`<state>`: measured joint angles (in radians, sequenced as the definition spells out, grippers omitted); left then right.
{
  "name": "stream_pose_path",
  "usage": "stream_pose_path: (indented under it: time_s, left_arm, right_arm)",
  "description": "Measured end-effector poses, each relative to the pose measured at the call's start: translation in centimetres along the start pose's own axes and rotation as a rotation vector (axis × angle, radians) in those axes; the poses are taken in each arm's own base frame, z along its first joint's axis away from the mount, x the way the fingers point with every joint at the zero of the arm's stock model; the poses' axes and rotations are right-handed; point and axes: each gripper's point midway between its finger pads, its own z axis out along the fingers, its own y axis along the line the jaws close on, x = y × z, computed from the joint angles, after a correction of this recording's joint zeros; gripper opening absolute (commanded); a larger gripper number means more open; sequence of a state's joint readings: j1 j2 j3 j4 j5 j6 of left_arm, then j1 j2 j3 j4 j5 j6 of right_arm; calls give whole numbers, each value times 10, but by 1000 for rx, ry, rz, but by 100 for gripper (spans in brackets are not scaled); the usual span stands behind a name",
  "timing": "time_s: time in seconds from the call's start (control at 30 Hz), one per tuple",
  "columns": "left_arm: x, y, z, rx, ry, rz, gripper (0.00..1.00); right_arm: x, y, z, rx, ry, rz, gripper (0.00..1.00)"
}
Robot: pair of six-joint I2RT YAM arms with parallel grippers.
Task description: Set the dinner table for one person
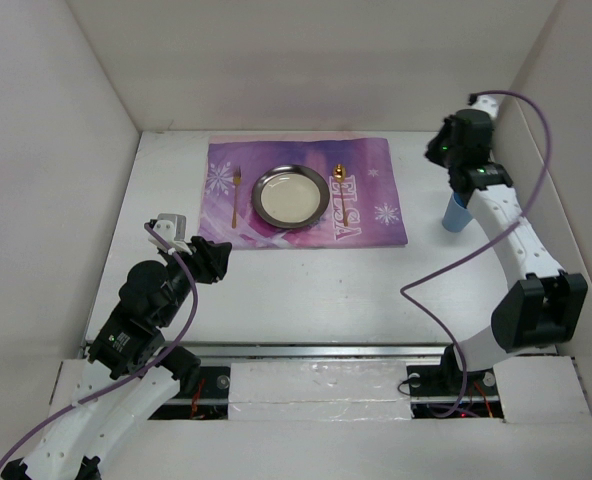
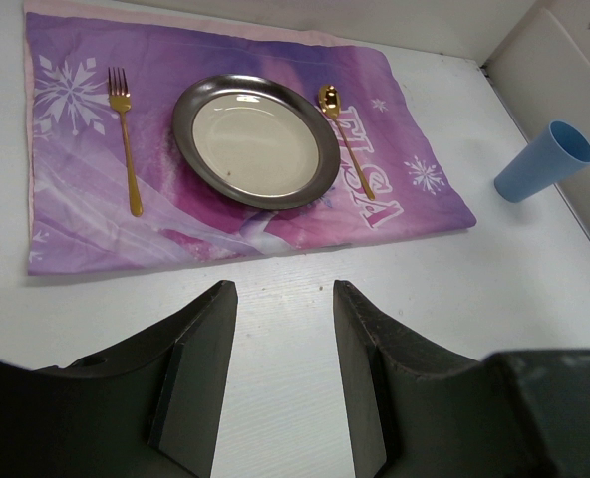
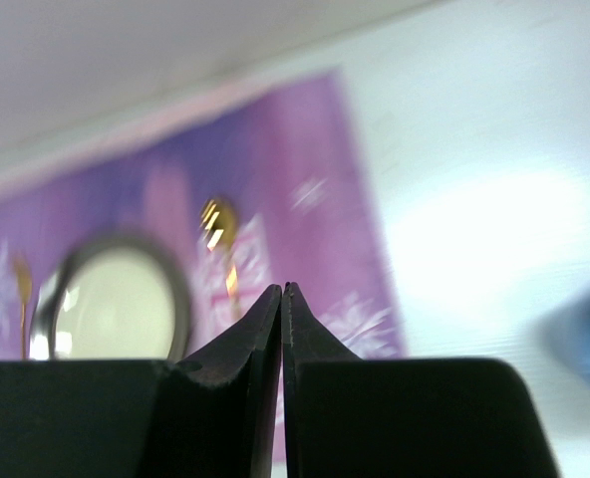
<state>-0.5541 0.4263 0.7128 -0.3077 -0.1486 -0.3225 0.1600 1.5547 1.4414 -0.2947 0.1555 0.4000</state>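
**Top external view.** The white worktop forms the floor of a white-walled enclosure, with both arm bases at its near edge. A purple placemat, printed with snowflakes and "ELSA", lies toward the far side. On it are a round metal plate, a gold fork to the plate's left and a gold spoon to its right. A blue cup stands on the bare worktop to the right of the placemat and apart from it, partly hidden by the right arm. The left gripper hovers over the near-left part of the worktop and points toward the placemat. The right arm reaches to the far right, above the cup; its fingers cannot be made out from this angle.

**Left wrist view.** The left gripper's fingers stand apart with only bare worktop between them. This view shows the fork's tines, the spoon's bowl just beside the plate's rim, and, alone of the three, the whole cup.

**Right wrist view.** Only here does the right gripper show clearly: its fingertips are pressed together and nothing is caught between them. The placemat, plate and spoon behind are blurred. A blue smear at the right edge is probably the cup.
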Motion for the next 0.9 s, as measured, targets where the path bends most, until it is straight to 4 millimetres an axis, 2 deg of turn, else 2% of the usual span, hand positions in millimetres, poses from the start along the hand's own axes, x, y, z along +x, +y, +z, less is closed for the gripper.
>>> stream_pose_path:
  time_s: [0.03, 0.07, 0.13, 0.2, 0.37, 0.5, 0.6, 0.63, 0.67, 0.7, 0.73, 0.77, 0.9]
  left_arm:
    - [0, 0, 0, 3, 0, 0, 40]
    - [0, -1, -1, 6, -1, 0, 40]
    - [-1, -2, -1, 12, -2, -1, 40]
    - [0, -3, -1, 20, 0, -1, 40]
    - [0, -7, -2, 38, 3, 0, 40]
    - [-1, -7, -3, 44, -1, -1, 40]
    - [-1, -8, -4, 45, -2, -1, 40]
    - [-1, -7, -4, 45, -3, -1, 40]
    - [-1, -7, -4, 45, -4, -1, 40]
    - [-2, -8, -4, 45, -4, -1, 40]
    - [-2, -8, -4, 46, -4, -1, 40]
    - [-1, -8, -4, 46, -3, -1, 40]
    - [-1, -7, -3, 45, -2, -1, 40]
  right_arm:
    - [-21, -22, -8, 46, -62, 37, 33]
    - [-35, -41, -13, 92, -106, 64, 38]
    - [-46, -77, -14, 183, -146, 97, 49]
    - [-33, -99, -8, 250, -123, 103, 51]
    - [17, -129, 15, 345, 12, 78, 51]
    - [45, -156, 32, 410, 94, 72, 50]
    - [57, -168, 39, 449, 122, 69, 49]
    - [59, -170, 40, 456, 127, 68, 40]
    - [61, -171, 41, 461, 131, 68, 40]
    - [63, -172, 42, 464, 133, 67, 28]
    - [64, -173, 42, 466, 135, 65, 10]
    - [65, -174, 43, 470, 137, 64, 0]
    - [63, -173, 45, 490, 118, 50, 0]
